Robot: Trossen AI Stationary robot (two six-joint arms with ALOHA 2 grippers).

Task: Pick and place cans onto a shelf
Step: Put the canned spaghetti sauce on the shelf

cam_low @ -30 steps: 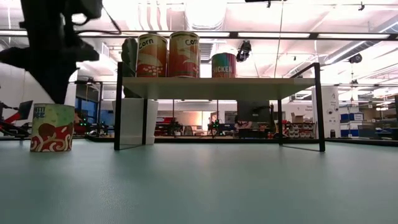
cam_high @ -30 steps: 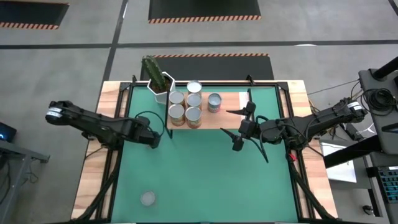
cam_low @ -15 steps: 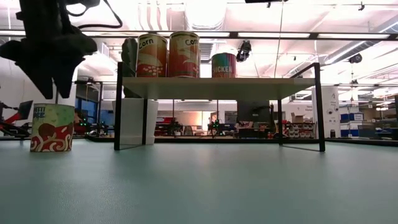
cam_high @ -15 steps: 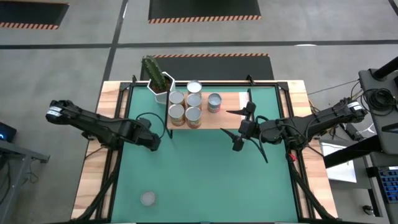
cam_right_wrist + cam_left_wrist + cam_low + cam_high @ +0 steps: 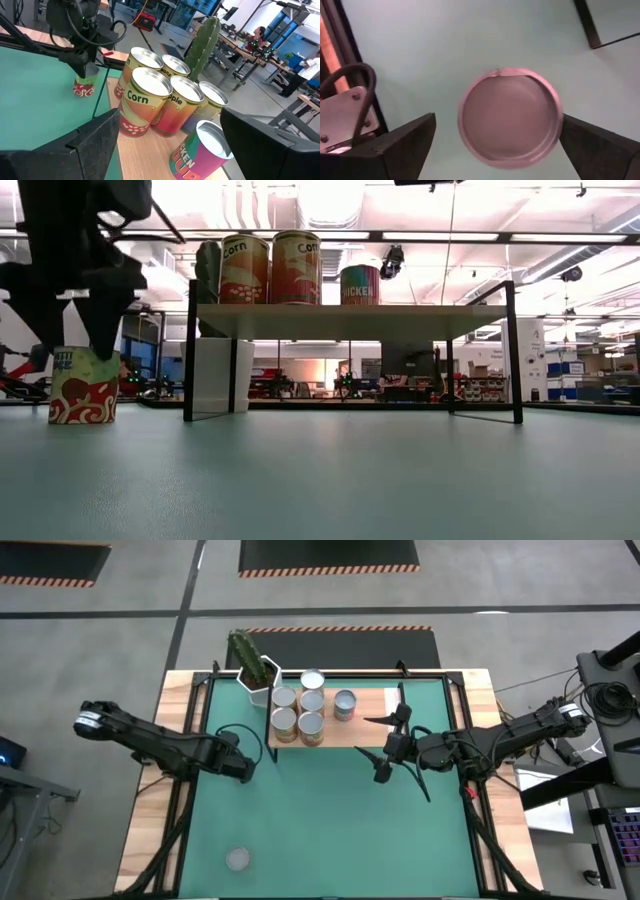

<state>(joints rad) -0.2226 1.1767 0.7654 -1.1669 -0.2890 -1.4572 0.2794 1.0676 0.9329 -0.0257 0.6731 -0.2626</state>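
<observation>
A green and red can (image 5: 83, 385) stands upright on the green mat (image 5: 330, 820); its silvery top (image 5: 509, 117) fills the left wrist view. My left gripper (image 5: 75, 335) hangs open just over it, pointing down, one finger at each side of the top. In the high view the gripper hides this can. Several cans (image 5: 305, 708) stand on the light-wood shelf (image 5: 372, 730). A single can (image 5: 237, 859) stands near the mat's near left corner. My right gripper (image 5: 385, 755) waits open, held level beside the shelf's right part.
A cactus in a white pot (image 5: 255, 670) stands at the shelf's far left corner. The shelf's thin black legs (image 5: 190, 350) rise from the mat. The shelf's right third (image 5: 385, 705) is bare wood.
My left gripper has opened wide, from shut, while staying over the can on the mat. The can has kept its place. My right arm has kept still.
</observation>
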